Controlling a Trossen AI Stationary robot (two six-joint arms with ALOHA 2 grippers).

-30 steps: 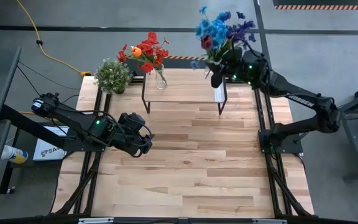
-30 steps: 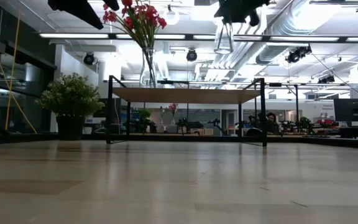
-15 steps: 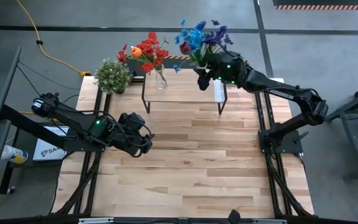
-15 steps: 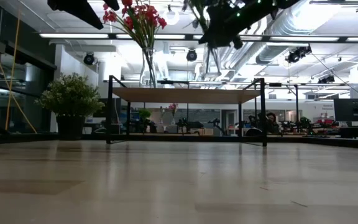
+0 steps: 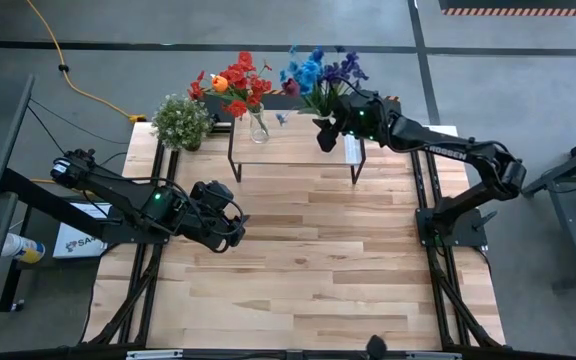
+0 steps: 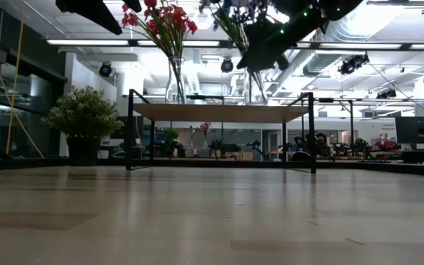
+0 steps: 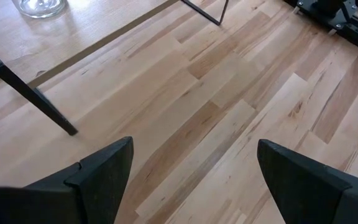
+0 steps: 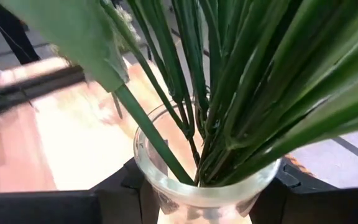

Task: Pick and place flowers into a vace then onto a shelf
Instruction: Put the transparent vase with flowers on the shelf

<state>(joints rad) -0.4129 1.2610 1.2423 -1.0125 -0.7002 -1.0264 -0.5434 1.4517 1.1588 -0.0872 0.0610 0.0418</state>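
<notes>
Right gripper (image 5: 326, 132) closed around a glass vase (image 8: 201, 186) of blue flowers (image 5: 313, 72), held over the shelf (image 5: 298, 152), at its pale-strip end. Stems (image 8: 191, 93) bunched in the vase mouth, just ahead of the fingers. Red flowers (image 5: 238, 80) in a second vase (image 5: 258, 127) standing on the shelf's other end. Left gripper (image 7: 191, 180) spread wide, holding nothing, above bare table (image 5: 308, 260), well short of the shelf.
</notes>
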